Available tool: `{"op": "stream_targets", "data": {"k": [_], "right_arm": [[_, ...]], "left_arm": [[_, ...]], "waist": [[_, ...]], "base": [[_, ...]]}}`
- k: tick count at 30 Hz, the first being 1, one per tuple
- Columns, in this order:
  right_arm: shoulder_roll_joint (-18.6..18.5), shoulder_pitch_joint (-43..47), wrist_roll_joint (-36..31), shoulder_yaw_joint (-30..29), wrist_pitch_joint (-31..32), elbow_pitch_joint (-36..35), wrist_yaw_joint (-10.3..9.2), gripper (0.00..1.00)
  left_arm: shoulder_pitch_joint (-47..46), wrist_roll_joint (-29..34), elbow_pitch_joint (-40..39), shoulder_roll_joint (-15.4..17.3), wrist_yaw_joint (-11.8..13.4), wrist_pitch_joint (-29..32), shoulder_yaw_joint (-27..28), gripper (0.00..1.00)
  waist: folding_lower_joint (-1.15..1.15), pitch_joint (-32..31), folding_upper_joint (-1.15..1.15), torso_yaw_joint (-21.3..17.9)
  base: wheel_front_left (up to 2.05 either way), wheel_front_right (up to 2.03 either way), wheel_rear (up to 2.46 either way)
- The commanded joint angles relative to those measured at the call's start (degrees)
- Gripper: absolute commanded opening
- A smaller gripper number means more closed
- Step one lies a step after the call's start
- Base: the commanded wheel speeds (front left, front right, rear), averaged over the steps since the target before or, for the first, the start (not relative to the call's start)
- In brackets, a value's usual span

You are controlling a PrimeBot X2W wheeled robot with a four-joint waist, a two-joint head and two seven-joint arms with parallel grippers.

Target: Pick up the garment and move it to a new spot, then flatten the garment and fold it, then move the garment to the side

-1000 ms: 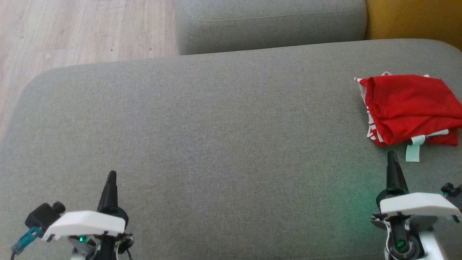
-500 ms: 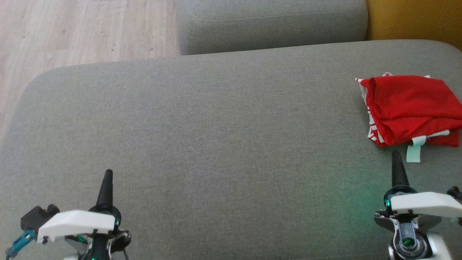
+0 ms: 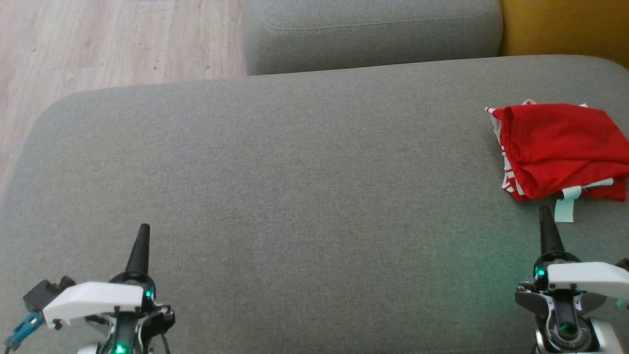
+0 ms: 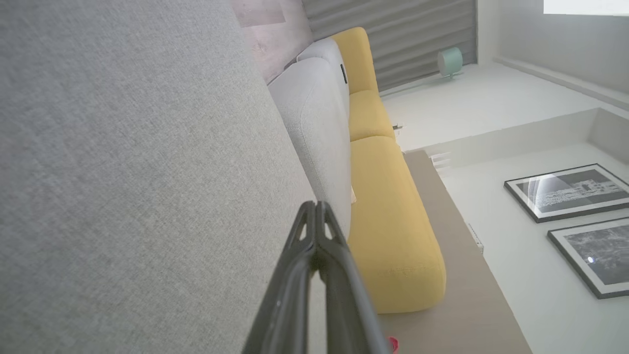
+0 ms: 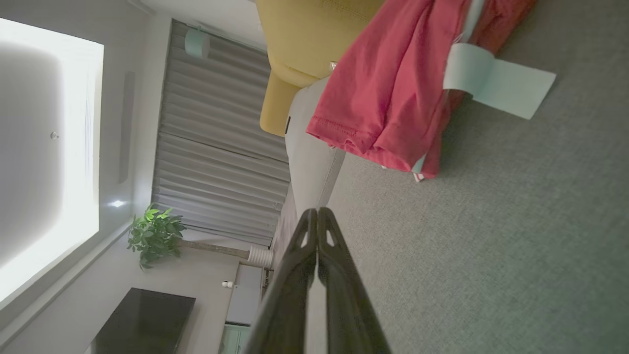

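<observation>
My left gripper (image 3: pixel 143 231) hangs low on my left over the grey cushion (image 3: pixel 304 187), its two fingers pressed together with nothing between them. My right gripper (image 3: pixel 545 212) is pressed together too, and empty, its tip just short of the garment (image 3: pixel 560 142). The red garment lies folded at the cushion's right side, touching neither gripper. A pale tag (image 3: pixel 564 207) sticks out from its near edge, just beside my right fingertip.

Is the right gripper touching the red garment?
Apart. The right wrist view shows bare cushion between the garment and the closed tips of the right gripper.
</observation>
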Motion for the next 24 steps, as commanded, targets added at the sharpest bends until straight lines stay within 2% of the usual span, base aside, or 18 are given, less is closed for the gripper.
{"op": "stream_targets", "data": {"k": [1,24], "right_arm": [[-0.3,-2.2,1.8,0.7,0.6,-2.4,-0.04,0.00],[-0.3,-2.1,17.3,-0.8,4.4,-3.5,-0.05,0.00]], "left_arm": [[-3.2,-1.6,-1.6,0.5,-0.6,0.4,2.2,0.00],[-4.4,-15.9,-1.4,0.6,-2.1,4.3,4.7,0.00]], "waist": [[0.00,0.0,0.00,0.0],[0.00,-0.1,0.00,0.4]], "base": [[0.00,0.00,0.00],[0.00,0.00,0.00]]}}
